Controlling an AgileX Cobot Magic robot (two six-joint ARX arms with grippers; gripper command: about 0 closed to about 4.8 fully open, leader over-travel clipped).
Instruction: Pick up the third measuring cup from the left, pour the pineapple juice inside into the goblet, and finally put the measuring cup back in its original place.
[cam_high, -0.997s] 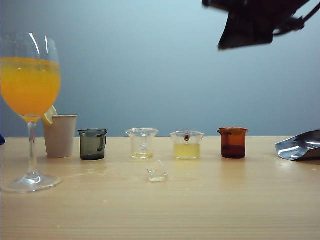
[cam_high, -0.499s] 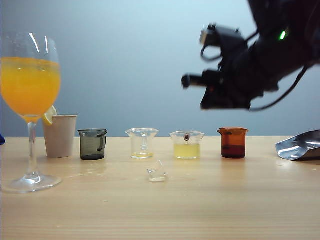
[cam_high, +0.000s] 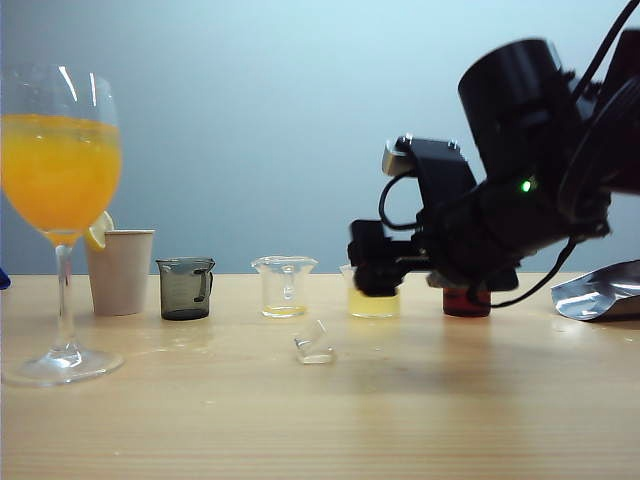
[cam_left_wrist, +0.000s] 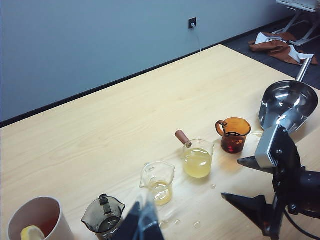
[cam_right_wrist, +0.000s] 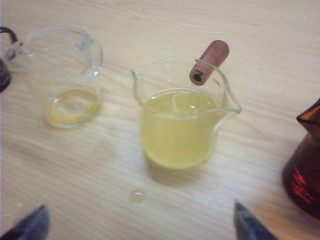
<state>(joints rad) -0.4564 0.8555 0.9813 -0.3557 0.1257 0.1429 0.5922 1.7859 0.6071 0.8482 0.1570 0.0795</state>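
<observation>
Pineapple-juice measuring cup sits dead ahead of your right gripper, jaws spread wide; left gripper unclear, farther off.

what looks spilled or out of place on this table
Small droplets lie on the wood near the third measuring cup, which suggests a spill. A small clear piece lies tipped in front of the cup row. The open right gripper faces that cup.

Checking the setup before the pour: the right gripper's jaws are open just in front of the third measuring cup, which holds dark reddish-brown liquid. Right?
Not quite. The third measuring cup holds pale yellow pineapple juice, as the right wrist view shows. The right gripper is indeed open just in front of it.
</observation>
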